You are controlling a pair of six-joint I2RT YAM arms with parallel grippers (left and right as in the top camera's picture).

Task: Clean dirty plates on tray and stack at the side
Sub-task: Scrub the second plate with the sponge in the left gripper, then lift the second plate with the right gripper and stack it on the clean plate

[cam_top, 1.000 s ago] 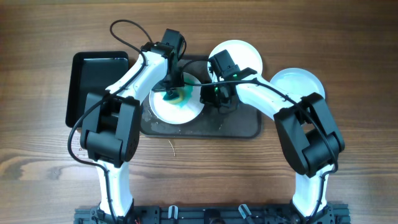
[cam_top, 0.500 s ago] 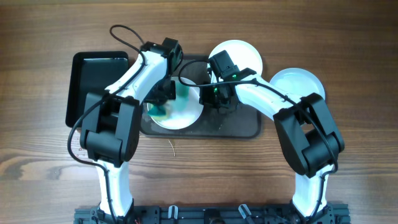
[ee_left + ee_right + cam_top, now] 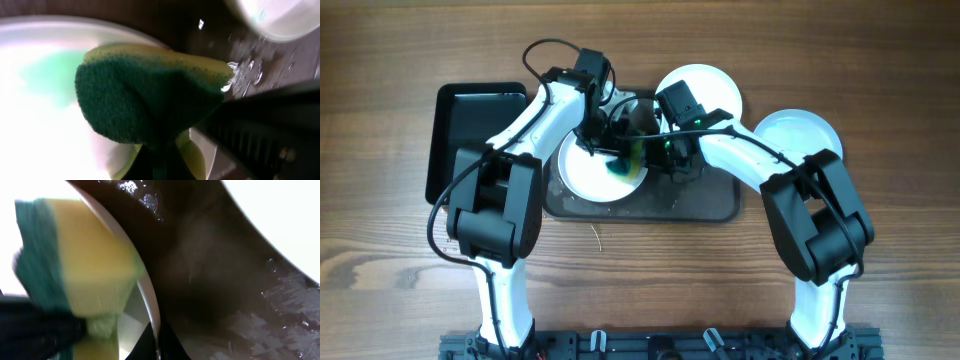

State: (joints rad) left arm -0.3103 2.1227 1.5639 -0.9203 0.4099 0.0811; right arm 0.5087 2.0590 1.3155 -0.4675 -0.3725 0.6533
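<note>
A white plate (image 3: 588, 170) with a teal-green smear lies on the left part of the dark grey tray (image 3: 705, 205). My left gripper (image 3: 610, 150) is shut on a yellow and green sponge (image 3: 150, 95) and presses it on the plate's right part; the sponge also shows in the right wrist view (image 3: 75, 265). My right gripper (image 3: 655, 160) is shut on this plate's right rim (image 3: 150, 305). A second white plate (image 3: 705, 85) lies at the tray's far edge. A third white plate (image 3: 800, 130) lies on the table to the right.
A smaller glossy black container (image 3: 470, 125) stands left of the tray. The tray's surface is wet (image 3: 280, 310). Both arms reach in over the tray from either side.
My left gripper has swept the sponge across the plate, first toward the left and then back to the right side. The right gripper has stayed on the rim.
</note>
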